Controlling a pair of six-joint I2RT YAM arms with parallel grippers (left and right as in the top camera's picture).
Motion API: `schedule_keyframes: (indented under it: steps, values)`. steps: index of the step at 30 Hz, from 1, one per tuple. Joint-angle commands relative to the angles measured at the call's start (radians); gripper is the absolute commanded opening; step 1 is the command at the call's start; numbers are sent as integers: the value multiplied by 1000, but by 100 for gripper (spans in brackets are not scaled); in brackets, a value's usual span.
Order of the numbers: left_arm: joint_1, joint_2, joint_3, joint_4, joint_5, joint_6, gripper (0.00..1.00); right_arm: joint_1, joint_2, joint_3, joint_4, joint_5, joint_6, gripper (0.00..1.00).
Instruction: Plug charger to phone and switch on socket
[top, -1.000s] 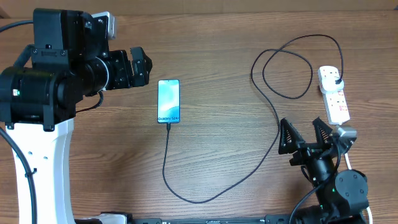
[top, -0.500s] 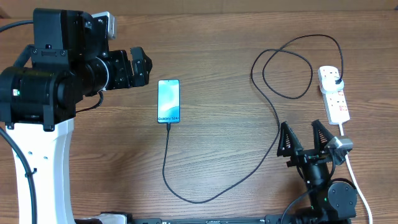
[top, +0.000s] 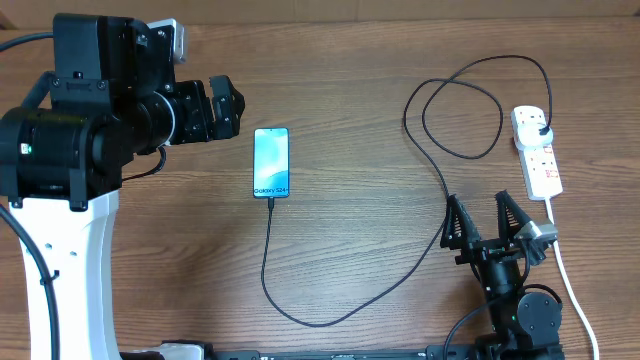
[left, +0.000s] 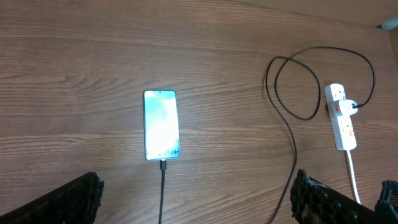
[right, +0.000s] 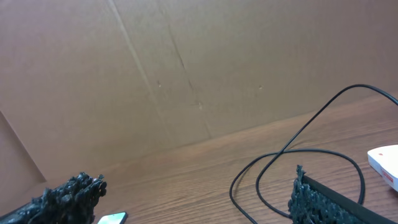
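While both claws gape wide and grip nothing, the left gripper (top: 228, 108) hanging left of the phone (top: 271, 163) and the right gripper (top: 482, 218) near the white cord (top: 570, 290), one slim phone with a light blue screen lies flat on the table (top: 350, 100). One thin black charger (top: 266, 240) enters its lower edge and loops right to one white, red-marked socket (top: 537, 152).
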Motion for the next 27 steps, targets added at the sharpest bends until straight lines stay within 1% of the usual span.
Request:
schedule_keyframes:
  steps: [1,8,13,27]
  values:
    - [-8,6,8,0,8,-10,100,-6,-10,-12,7,-2,2,100]
    - [-8,6,8,0,8,-10,100,-6,-10,-12,-44,-2,2,100]
    - [-8,6,8,0,8,-10,100,-6,-10,-12,-136,-1,2,100]
    - [-8,7,8,0,8,-10,100,-6,-10,-11,-140,-6,2,100]
